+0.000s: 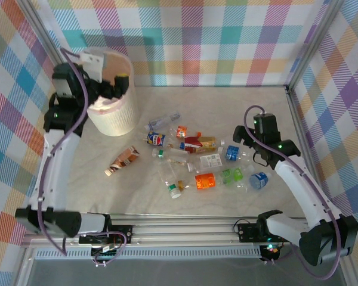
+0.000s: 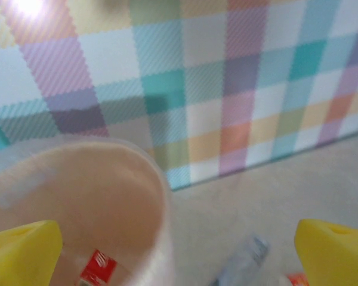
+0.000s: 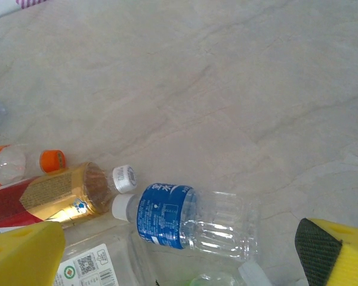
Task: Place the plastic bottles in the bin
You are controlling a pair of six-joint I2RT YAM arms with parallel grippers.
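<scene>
My left end effector point(image 1: 110, 89) hangs wide open and empty over the bin point(image 1: 116, 122) in the counter's far-left corner. My right end effector point(image 3: 179, 250), open too, is nearer the bottles point(image 1: 191, 158). The blue-label bottle point(image 3: 191, 223) lies right under it, lengthwise finger-to-finger.

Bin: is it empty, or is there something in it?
Not empty. The left wrist view looks down into the bin, and a red-labelled bottle lies inside near the bottom.

This is a robotics test cell. Pastel plaid cloth walls point(image 1: 227, 42) on a silver aluminium frame point(image 1: 299, 128) enclose a beige marble-patterned tabletop point(image 1: 262, 113). Two white-and-black robot arms point(image 1: 55, 161) are bolted to a slotted metal rail point(image 1: 185, 229) at its near edge.
</scene>
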